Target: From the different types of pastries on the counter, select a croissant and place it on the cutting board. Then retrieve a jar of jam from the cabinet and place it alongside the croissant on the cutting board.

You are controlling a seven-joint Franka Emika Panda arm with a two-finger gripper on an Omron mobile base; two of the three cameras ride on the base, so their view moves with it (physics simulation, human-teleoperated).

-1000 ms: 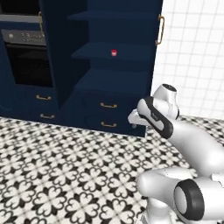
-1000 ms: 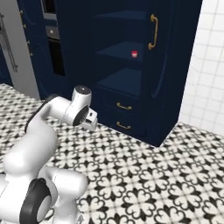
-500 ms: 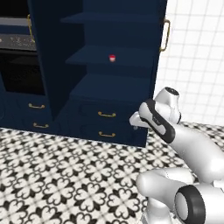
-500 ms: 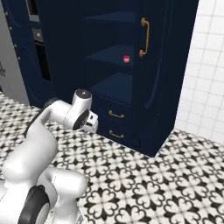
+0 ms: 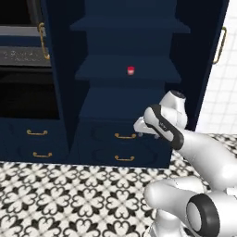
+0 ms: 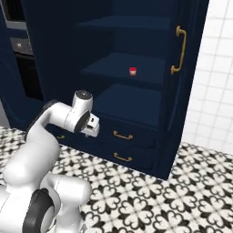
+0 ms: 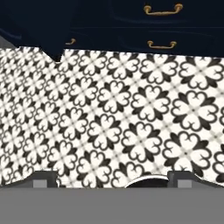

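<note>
The tall navy cabinet [image 5: 129, 99] stands open in front of me, its plain shelves showing. A tiny red jar of jam [image 5: 131, 70] sits alone on a middle shelf [image 6: 132, 71]. My gripper [image 5: 140, 128] hangs well below and in front of that shelf, at drawer height [image 6: 94, 129], pointing down at the floor. In the hand view the gripper [image 7: 113, 178] is open, its two dark fingertips [image 7: 46, 177] wide apart with nothing between them. The croissant, the cutting board and the counter are out of view.
The cabinet's open door with a curved brass handle [image 6: 179, 50] juts out on the right. Two drawers with brass pulls [image 5: 125, 136] sit under the shelves. A dark oven front [image 5: 23, 92] is to the left, white wall tiles [image 6: 218, 68] to the right, patterned floor [image 7: 131, 122] below.
The base has driven closer to the cabinet, so the shelves and jar look larger and more central. The arm holds the same pose and the gripper stays open.
</note>
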